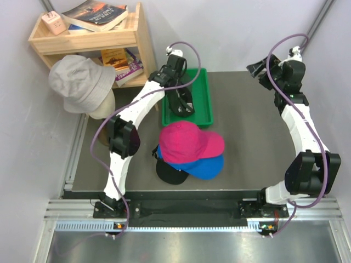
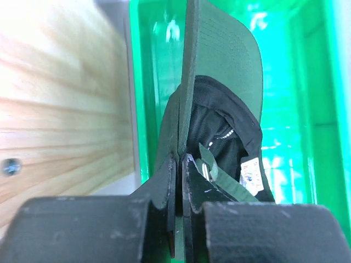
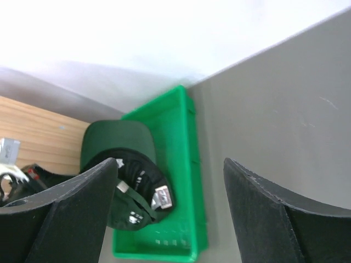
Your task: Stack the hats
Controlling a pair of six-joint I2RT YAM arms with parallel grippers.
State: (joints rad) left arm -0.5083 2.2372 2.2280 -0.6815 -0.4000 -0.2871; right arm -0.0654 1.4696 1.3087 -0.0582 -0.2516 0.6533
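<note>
A dark green cap (image 1: 185, 105) hangs from my left gripper above the green tray (image 1: 202, 104), its black lining showing. My left gripper (image 1: 179, 97) is above the tray; in the left wrist view it (image 2: 180, 160) is shut on the edge of the dark green cap (image 2: 219, 66). A stack of caps sits in front of the tray: magenta (image 1: 189, 141) on top, bright blue (image 1: 205, 166) under it, black (image 1: 169, 173) at the bottom. No lavender cap shows. My right gripper (image 1: 259, 72) is open and empty at the back right; its view (image 3: 170, 183) shows the green cap (image 3: 115, 143) above the tray (image 3: 184, 164).
A wooden shelf (image 1: 90, 39) with books stands at the back left, close to the tray. A grey bucket hat (image 1: 82, 82) sits on a beige mannequin head at the left edge. The dark table mat (image 1: 252, 148) fills the right half.
</note>
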